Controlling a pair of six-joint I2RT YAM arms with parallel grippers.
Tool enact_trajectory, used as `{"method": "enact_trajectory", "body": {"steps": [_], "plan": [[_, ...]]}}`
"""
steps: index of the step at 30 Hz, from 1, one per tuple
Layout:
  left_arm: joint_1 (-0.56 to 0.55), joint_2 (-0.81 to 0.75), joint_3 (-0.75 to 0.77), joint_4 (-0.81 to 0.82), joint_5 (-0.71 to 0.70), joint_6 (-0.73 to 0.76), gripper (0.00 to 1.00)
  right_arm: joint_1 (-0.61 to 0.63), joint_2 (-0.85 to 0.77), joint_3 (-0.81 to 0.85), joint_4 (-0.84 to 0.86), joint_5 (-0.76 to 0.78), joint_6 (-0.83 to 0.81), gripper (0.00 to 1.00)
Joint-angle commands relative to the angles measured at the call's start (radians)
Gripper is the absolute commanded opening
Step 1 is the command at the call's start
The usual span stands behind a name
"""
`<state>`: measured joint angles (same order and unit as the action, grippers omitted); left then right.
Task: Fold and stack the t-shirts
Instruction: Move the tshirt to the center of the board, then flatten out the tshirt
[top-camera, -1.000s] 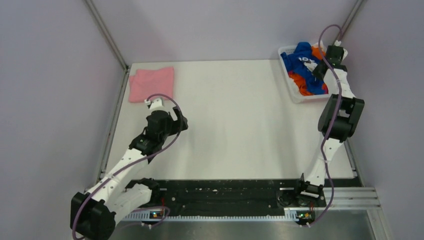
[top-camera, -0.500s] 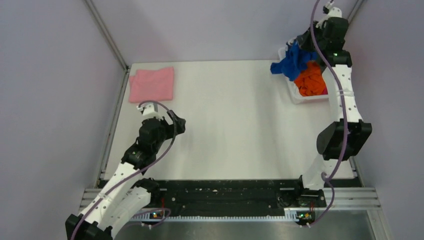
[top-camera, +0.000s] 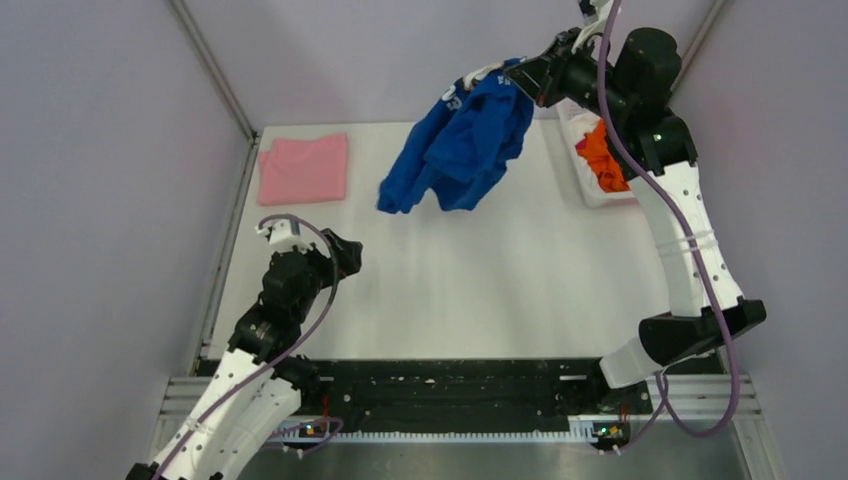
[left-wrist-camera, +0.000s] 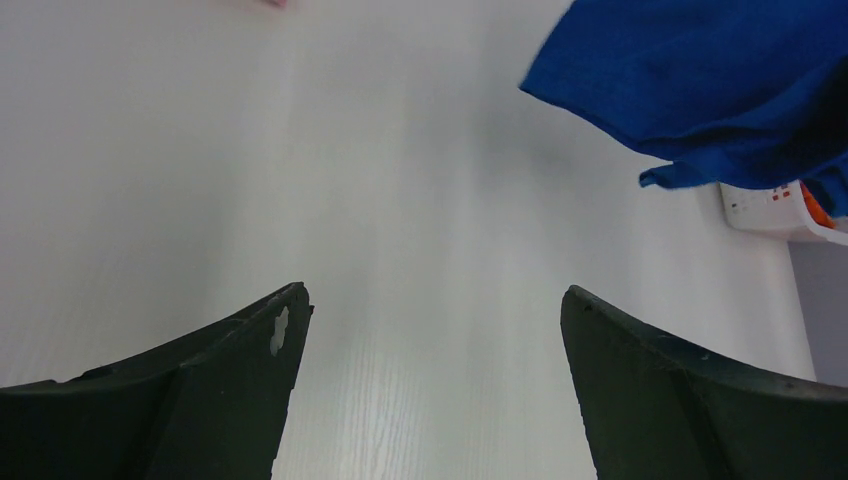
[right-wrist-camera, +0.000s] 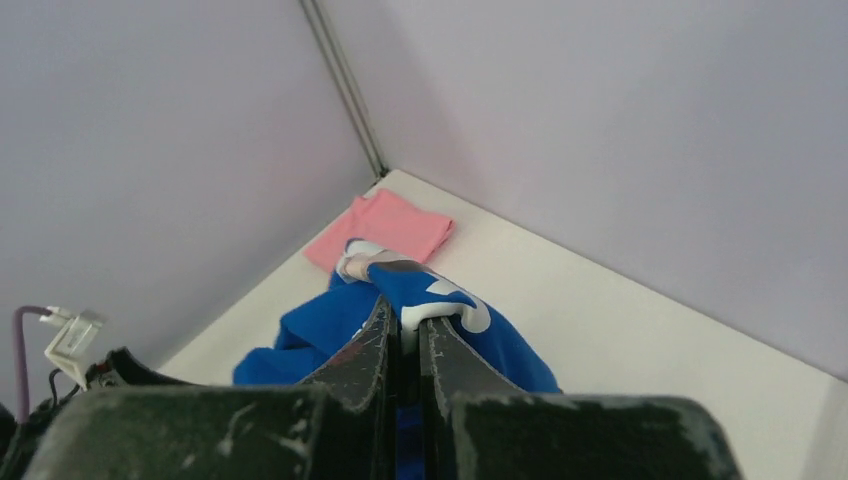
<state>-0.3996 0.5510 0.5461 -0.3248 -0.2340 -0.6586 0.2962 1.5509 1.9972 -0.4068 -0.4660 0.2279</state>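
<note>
Looks like the transfer step: holds the blue t-shirt (top-camera: 458, 140) aloft over the far middle of the bench (top-camera: 500, 280), pinched at its white-printed edge in the clenched right end effector (top-camera: 518, 74). Hangs bunched, long axis slanting down and left from the pinch, loose end toward the folded pink t-shirt (top-camera: 303, 168) at the far-left corner. Leaves the left end effector (top-camera: 347, 254) released and empty, low over the bench. Next, probably needs lowering and spreading flat with both end effectors.

The right arm (top-camera: 690, 235) covers much of the basket (top-camera: 603, 200) and orange shirts (top-camera: 600, 160); folds hide most lettering on the blue shirt (top-camera: 465, 145).
</note>
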Motion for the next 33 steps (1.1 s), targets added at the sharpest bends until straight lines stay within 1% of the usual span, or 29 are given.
{"method": "enact_trajectory", "body": {"steps": [1,3,5,6,7,9,10,11,13,15,19,20,21,22,24,25,28,33], "plan": [[0.005,-0.026,-0.009,-0.025,-0.032,-0.022,0.99,-0.008,-0.108,-0.156,0.089,-0.050,-0.017,0.00],[0.004,-0.027,-0.011,-0.039,-0.043,-0.031,0.99,-0.008,-0.166,-0.311,0.091,0.053,-0.062,0.00],[0.004,-0.021,-0.015,-0.044,-0.059,-0.040,0.99,-0.007,-0.223,-0.500,0.095,0.196,-0.104,0.00],[0.004,-0.016,-0.014,-0.049,-0.067,-0.045,0.99,-0.009,-0.242,-0.594,0.095,0.269,-0.122,0.05],[0.004,-0.007,-0.013,-0.054,-0.069,-0.049,0.99,-0.008,-0.255,-0.682,0.096,0.347,-0.135,0.14],[0.004,0.014,-0.012,-0.061,-0.069,-0.055,0.99,-0.013,-0.234,-0.820,0.084,0.538,-0.089,0.49],[0.004,0.026,-0.014,-0.062,-0.068,-0.059,0.99,-0.017,-0.209,-0.861,0.069,0.630,-0.049,0.59],[0.004,0.042,-0.014,-0.064,-0.066,-0.065,0.99,-0.020,-0.185,-0.881,0.042,0.706,-0.013,0.63],[0.004,0.080,-0.017,-0.056,-0.045,-0.073,0.99,-0.021,-0.144,-0.886,-0.032,0.804,0.052,0.67],[0.004,0.129,-0.027,-0.026,-0.008,-0.080,0.99,-0.020,-0.137,-0.890,-0.081,0.831,0.102,0.68],[0.005,0.273,-0.046,0.071,0.062,-0.103,0.99,-0.021,-0.206,-0.973,-0.043,0.786,0.157,0.70],[0.004,0.315,-0.044,0.101,0.078,-0.108,0.99,-0.021,-0.234,-1.004,-0.029,0.759,0.176,0.73],[0.004,0.357,-0.040,0.134,0.095,-0.108,0.99,-0.020,-0.262,-1.052,-0.005,0.724,0.192,0.91],[0.005,0.406,-0.031,0.164,0.108,-0.105,0.99,-0.019,-0.296,-1.089,0.016,0.691,0.208,0.98],[0.005,0.512,0.025,0.199,0.109,-0.097,0.99,-0.004,-0.366,-1.167,0.056,0.654,0.229,0.99],[0.005,0.570,0.060,0.203,0.098,-0.093,0.99,0.001,-0.413,-1.203,0.068,0.642,0.247,0.99],[0.006,0.758,0.197,0.190,0.058,-0.061,0.99,0.022,-0.488,-1.283,0.083,0.590,0.305,0.99],[0.016,1.043,0.451,0.080,0.037,-0.042,0.99,0.140,-0.508,-1.359,0.052,0.644,0.337,0.99]]}}
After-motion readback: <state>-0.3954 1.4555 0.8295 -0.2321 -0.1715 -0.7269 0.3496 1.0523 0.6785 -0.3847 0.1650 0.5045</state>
